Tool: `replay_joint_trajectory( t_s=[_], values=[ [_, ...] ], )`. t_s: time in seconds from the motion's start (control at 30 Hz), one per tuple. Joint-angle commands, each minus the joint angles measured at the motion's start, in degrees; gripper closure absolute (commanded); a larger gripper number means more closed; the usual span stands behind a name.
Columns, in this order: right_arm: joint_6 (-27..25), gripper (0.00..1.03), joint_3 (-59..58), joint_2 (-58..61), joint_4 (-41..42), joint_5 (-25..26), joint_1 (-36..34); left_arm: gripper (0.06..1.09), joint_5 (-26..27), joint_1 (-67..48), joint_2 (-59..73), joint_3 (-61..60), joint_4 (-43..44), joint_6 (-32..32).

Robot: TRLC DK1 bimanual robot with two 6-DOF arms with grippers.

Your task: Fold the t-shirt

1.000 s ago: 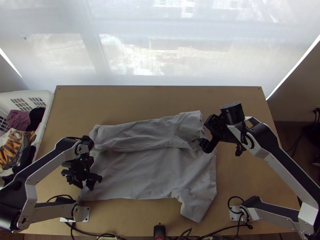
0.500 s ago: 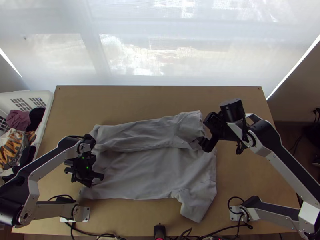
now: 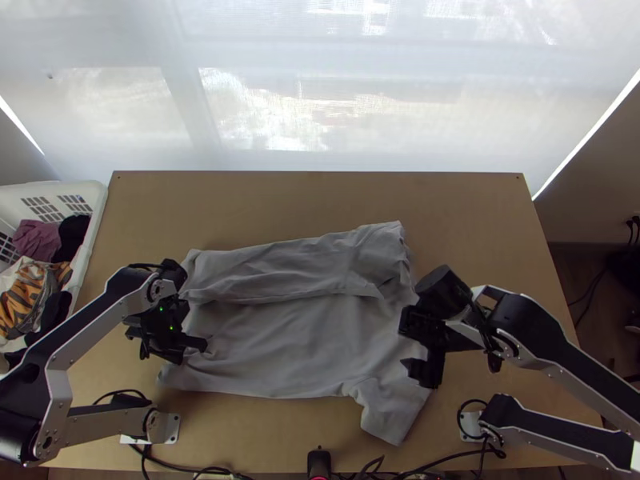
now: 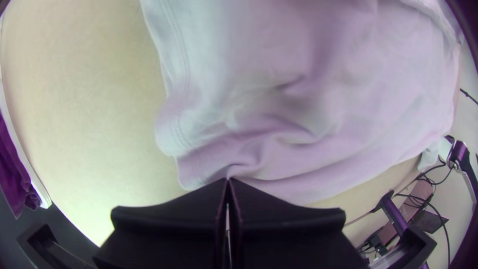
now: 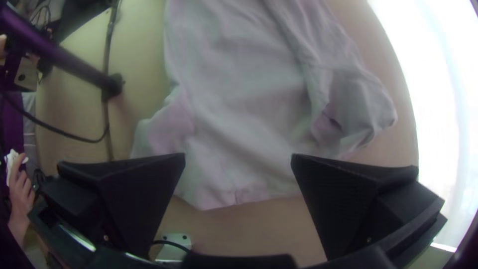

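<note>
Okay, your grey t-shirt point(image 3: 296, 344) is lying on the wooden table point(image 3: 320, 200), stretching across its middle between the two arms. The far part is sitting folded over in a long band point(image 3: 288, 272), a bit rumpled; the rest is lying mostly spread, with a sleeve point(image 3: 392, 412) sticking out at the near right.

Your left gripper point(image 3: 186, 350) is working at the shirt's left end. In its wrist view, the left gripper point(image 4: 228, 180) is holding its fingers together, pinching cloth close to the hem corner, and creases are running out from the tips.

Your right gripper point(image 3: 412, 368) is hanging over the shirt's right end, near that sleeve. Its fingers are standing wide apart and gripping nothing; can't tell if they're touching the cloth.

Off to the left, a white basket point(image 3: 96, 200) is holding mixed clothes point(image 3: 28, 296), orange-striped, purplish and black ones. Cables are running along the table's near edge.
</note>
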Motion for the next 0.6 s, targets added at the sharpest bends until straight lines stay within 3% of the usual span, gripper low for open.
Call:
replay_joint_trajectory(
  t_s=[0.0,0.3,0.57],
  values=[
    [0.6,0.05,-4.6,-4.2,-3.5,-0.2,8.9,1.05,0.0,0.8,-0.9,0.0,-0.1,-0.3],
    [-1.3,0.05,-8.8,-2.4,0.6,-0.3,19.7,1.05,-0.1,1.9,-1.5,0.0,0.3,-0.2],
    [-2.8,0.05,-16.4,-1.5,10.5,-0.2,24.9,1.05,-0.2,3.5,-2.3,-0.1,0.1,-0.1]
  ],
)
